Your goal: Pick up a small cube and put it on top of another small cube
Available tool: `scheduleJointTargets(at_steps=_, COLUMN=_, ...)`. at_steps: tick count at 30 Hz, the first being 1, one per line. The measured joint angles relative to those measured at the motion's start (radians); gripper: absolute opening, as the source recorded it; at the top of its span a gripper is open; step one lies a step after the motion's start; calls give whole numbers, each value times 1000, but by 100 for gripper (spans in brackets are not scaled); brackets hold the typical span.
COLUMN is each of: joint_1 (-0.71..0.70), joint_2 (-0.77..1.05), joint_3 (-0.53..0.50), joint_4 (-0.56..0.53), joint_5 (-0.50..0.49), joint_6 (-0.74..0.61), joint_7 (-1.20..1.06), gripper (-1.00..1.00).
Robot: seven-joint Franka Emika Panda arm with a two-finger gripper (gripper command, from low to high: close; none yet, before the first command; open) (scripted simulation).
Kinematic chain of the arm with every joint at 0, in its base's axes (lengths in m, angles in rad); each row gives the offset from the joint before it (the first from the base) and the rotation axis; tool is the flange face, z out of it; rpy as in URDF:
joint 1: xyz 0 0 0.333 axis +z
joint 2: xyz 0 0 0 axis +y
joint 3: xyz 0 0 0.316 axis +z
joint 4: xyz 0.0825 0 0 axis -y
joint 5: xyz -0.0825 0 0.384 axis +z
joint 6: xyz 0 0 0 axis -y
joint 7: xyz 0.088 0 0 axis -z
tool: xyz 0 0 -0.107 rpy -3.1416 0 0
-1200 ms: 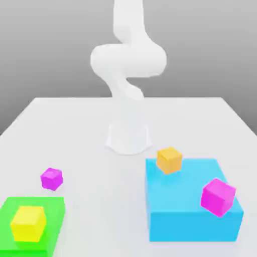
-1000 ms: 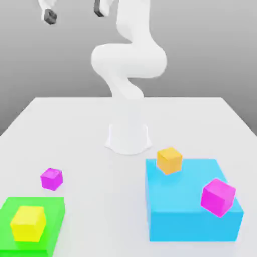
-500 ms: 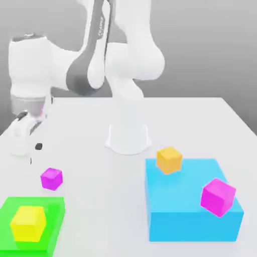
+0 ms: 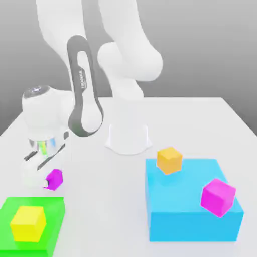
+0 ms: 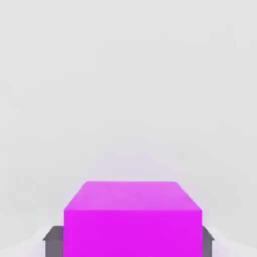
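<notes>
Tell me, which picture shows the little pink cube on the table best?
The hand view: the small pink cube sits big and close, a dark finger pad at each side. In the exterior view the small pink cube is partly hidden by the gripper.

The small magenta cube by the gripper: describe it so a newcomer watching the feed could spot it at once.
Start at the green platform in the near corner on the exterior view's left. Just beyond it, on the bare white table, sits the small magenta cube, with the gripper down around it. Its lookalike, the larger magenta cube, rests on the blue platform; the yellow cube sits on the green one.
</notes>
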Motion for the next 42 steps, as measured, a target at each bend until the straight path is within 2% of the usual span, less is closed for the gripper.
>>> scheduleJointTargets(at_steps=3, joint_1=5, joint_2=-23, joint_3=-6, joint_4=-4, joint_5=-5, joint_6=-19, joint_7=4, gripper=-100)
scheduleJointTargets(at_steps=10, joint_1=27, joint_2=-264, joint_3=-46, joint_4=-49, joint_5=-89, joint_6=-215, joint_7=78, gripper=-100)
scheduleJointTargets(at_steps=15, joint_1=142, joint_2=-435, joint_3=73, joint_4=-51, joint_5=-23, joint_6=-376, joint_7=290, gripper=-100)
scheduleJointTargets(at_steps=30, joint_1=569, joint_2=-920, joint_3=467, joint_4=-48, joint_5=279, joint_6=-847, joint_7=980, gripper=-100)
scheduleJointTargets(at_steps=32, joint_1=579, joint_2=-1001, joint_3=573, joint_4=-43, joint_5=366, joint_6=-925, joint_7=1036, gripper=-100)
scheduleJointTargets(at_steps=34, joint_1=572, joint_2=-995, joint_3=641, joint_4=-54, joint_5=420, joint_6=-905, joint_7=1050, gripper=-100)
scheduleJointTargets(at_steps=38, joint_1=566, joint_2=-880, joint_3=710, joint_4=-94, joint_5=469, joint_6=-752, joint_7=1053, gripper=-100)
scheduleJointTargets(at_steps=39, joint_1=564, joint_2=-851, joint_3=724, joint_4=-104, joint_5=478, joint_6=-713, joint_7=1053, gripper=100)
scheduleJointTargets(at_steps=42, joint_1=564, joint_2=-851, joint_3=724, joint_4=-104, joint_5=478, joint_6=-713, joint_7=1053, gripper=100)
